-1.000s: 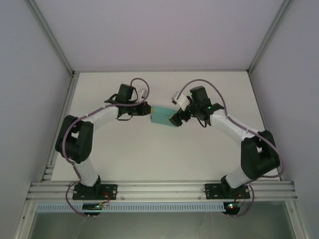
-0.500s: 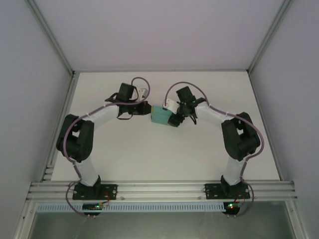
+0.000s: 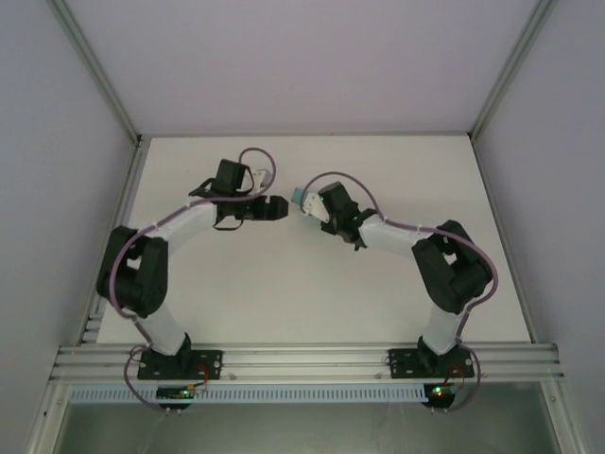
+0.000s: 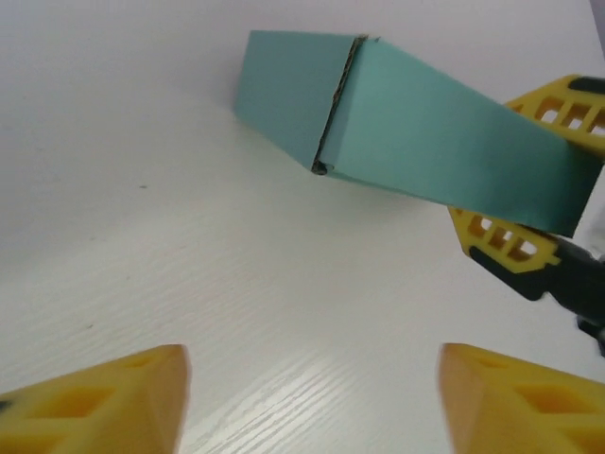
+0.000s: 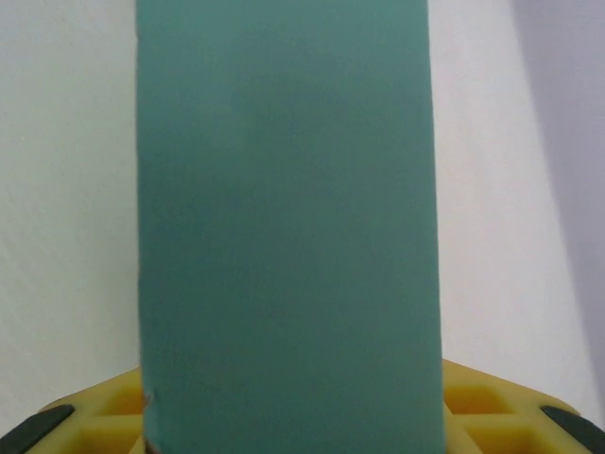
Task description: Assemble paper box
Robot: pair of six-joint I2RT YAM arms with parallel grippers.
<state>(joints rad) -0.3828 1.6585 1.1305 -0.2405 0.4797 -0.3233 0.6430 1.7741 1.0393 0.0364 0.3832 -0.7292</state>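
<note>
Evidently paper box (image 4: 416, 142) between right jaws, clear of wide left jaws.

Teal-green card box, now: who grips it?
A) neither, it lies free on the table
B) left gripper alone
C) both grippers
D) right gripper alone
D: in the left wrist view the right gripper clamps the teal-green card box from two sides, while the left gripper stands open, apart from the box.
</note>
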